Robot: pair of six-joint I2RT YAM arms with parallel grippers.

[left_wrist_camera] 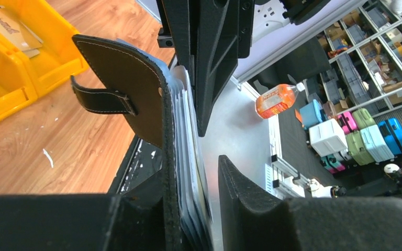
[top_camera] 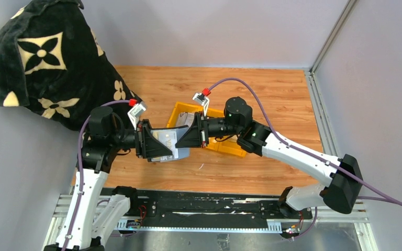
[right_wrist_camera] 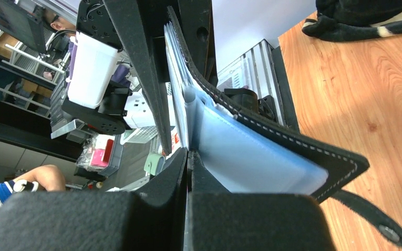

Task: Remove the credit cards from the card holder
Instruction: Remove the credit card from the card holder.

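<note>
Black stitched leather is what we see first: the card holder (left_wrist_camera: 131, 89) hangs in mid-air above the table, at the centre of the top view, between the two grippers. The left gripper (left_wrist_camera: 193, 183) has its jaws partly apart around it, with one finger against the leather and a slim gap on the other side, so we judge the hold loose. The right gripper (right_wrist_camera: 188, 157) is fully closed on a thin edge at the holder's mouth; we cannot tell whether that edge is a card or a clear sleeve (right_wrist_camera: 251, 157). The credit cards (left_wrist_camera: 189, 141) show as pale stacked edges inside, with one printed white face visible in the top view, and one tan card (left_wrist_camera: 8, 29) lies in the yellow bin (left_wrist_camera: 31, 73) at the upper left of the left wrist view. The risk, as we judge it, is this: if the right arm pulls while the left jaws are slack, the whole holder follows or drops onto the wood, and if it has pinched a sleeve, that may tear. Below lies an orange-brown wood-grain tabletop (top_camera: 272, 94) with a few white scraps. Grey walls stand round it, and a black plush blanket (top_camera: 42, 57) with cream flowers sits at the upper left.
</note>
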